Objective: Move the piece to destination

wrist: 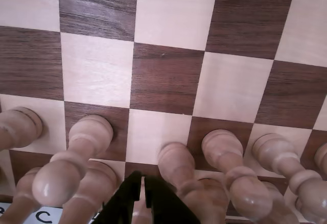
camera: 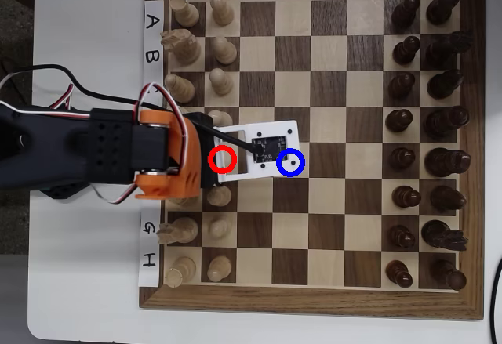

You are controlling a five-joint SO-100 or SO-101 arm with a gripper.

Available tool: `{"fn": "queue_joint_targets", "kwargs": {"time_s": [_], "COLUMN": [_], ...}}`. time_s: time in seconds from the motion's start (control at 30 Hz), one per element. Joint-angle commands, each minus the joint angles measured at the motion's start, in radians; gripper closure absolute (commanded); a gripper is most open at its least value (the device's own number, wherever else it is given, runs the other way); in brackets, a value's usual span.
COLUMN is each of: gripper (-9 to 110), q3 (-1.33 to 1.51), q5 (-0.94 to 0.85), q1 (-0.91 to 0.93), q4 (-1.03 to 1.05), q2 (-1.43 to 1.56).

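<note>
Under the arm in the overhead view, mostly hidden: pale pawn (camera: 223, 160), glimpsed only as a pale round patch inside the red ring (camera: 223, 149), in the gap of the column-2 pawn line. Cannot tell which pawn it is in the wrist view. Two squares to the right in the overhead view, well apart from that patch: blue-ringed square (camera: 290, 162), light wood, mostly hidden inside the ring by the lower right corner of the white camera mount (camera: 271, 132), the small dark dot there being a hole in the mount. Low at the bottom edge of the wrist view: gripper (wrist: 143, 196), black jaws nearly together with a thin slit between, among leaning pale pawns (wrist: 89, 132); clenched on something or merely narrowed, cannot tell. Reaching in from the left of the overhead view: orange-and-black arm (camera: 118, 152). Beneath everything: wooden chessboard (camera: 314, 301), with dark pieces (camera: 427, 117) lined up in columns 7 and 8.
</note>
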Motion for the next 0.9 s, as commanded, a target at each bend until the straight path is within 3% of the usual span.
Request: {"fn": "queue_joint_targets", "kwargs": {"time_s": [0.0, 0.1, 0.33, 0.87], "gripper": [101, 99, 78, 76], "q3": [-0.044, -0.054, -0.098, -0.095], "q5": [0.002, -0.002, -0.015, -0.023], "q1": [-0.012, -0.020, -0.060, -0.055], "q4": [0.009, 0.015, 0.043, -0.020], "q2": [0.048, 0.048, 0.015, -0.071]}}
